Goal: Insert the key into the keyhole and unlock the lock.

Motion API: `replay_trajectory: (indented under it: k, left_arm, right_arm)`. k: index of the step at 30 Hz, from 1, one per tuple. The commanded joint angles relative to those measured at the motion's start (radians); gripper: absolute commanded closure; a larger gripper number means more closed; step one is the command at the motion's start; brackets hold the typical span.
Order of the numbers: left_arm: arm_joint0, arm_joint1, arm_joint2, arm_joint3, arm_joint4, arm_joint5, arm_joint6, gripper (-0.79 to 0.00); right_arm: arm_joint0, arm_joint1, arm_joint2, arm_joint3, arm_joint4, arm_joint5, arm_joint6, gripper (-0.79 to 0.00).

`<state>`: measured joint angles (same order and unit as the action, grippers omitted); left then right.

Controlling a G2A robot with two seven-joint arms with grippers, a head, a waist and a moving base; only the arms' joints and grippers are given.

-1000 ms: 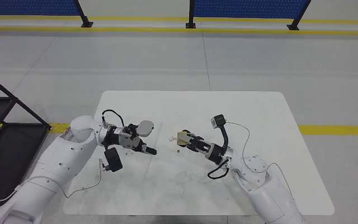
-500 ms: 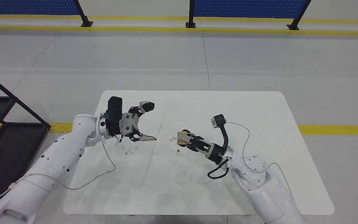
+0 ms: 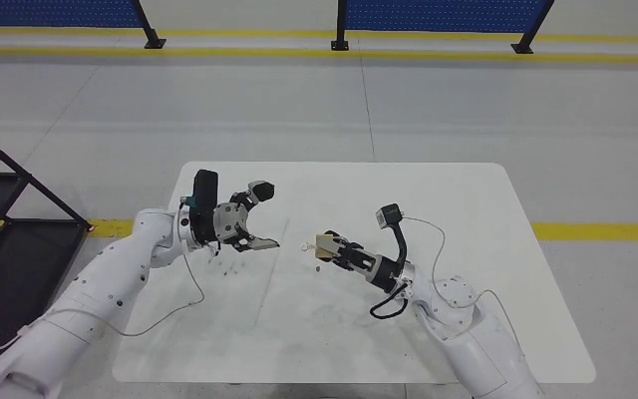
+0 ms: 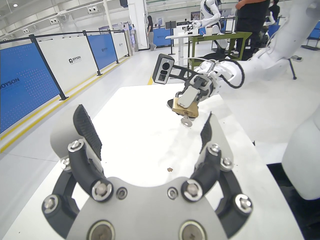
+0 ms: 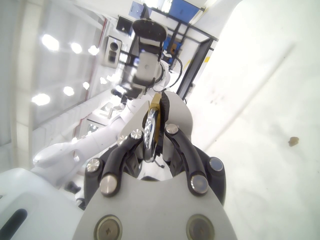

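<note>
Because the key (image 4: 186, 122) already appears to sit in the keyhole, the left gripper (image 4: 145, 116) nearest the camera carries nothing: its jaws stand spread wide, above the white table (image 4: 130, 136) and aimed straight at the lock (image 4: 188, 112), which reads as lining up to take the key's head and turn it. A single small brown crumb (image 4: 170, 169) lies on the table near the lock and key, and it has no part in the job. Farther on, well apart from the left gripper, the brass lock is clamped by its body in the closed right gripper (image 4: 187, 101) and held just clear of the table. Its keyhole end is turned down and toward the other arm, so the key hangs out free where it can be reached. That grip looks meant to brace the lock against the twist to come. By count there are one lock, one key and two grippers, one of them loaded and one empty. Turning the key seems to be the step left.
</note>
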<state>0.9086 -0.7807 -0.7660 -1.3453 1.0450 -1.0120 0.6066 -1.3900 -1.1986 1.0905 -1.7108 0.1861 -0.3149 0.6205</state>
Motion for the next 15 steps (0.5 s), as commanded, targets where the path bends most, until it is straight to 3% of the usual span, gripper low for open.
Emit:
replay_trajectory:
  k: [1, 4, 12, 15]
  left_arm:
    - [-0.017, 0.007, 0.029, -0.012, -0.125, 0.000, -0.106, -0.785]
    - [-0.042, 0.026, 0.096, -0.029, -0.364, 0.000, -0.297, -0.785]
    - [-0.149, 0.081, 0.240, -0.032, -1.260, 0.002, -1.061, -0.785]
    - [-0.186, 0.087, 0.262, -0.015, -1.499, 0.082, -1.295, -0.785]
  right_arm:
    - [0.000, 0.000, 0.000, 0.000, 0.000, 0.000, 0.000, 0.000]
    - [0.000, 0.000, 0.000, 0.000, 0.000, 0.000, 0.000, 0.000]
    - [0.000, 0.000, 0.000, 0.000, 0.000, 0.000, 0.000, 0.000]
    - [0.000, 0.000, 0.000, 0.000, 0.000, 0.000, 0.000, 0.000]
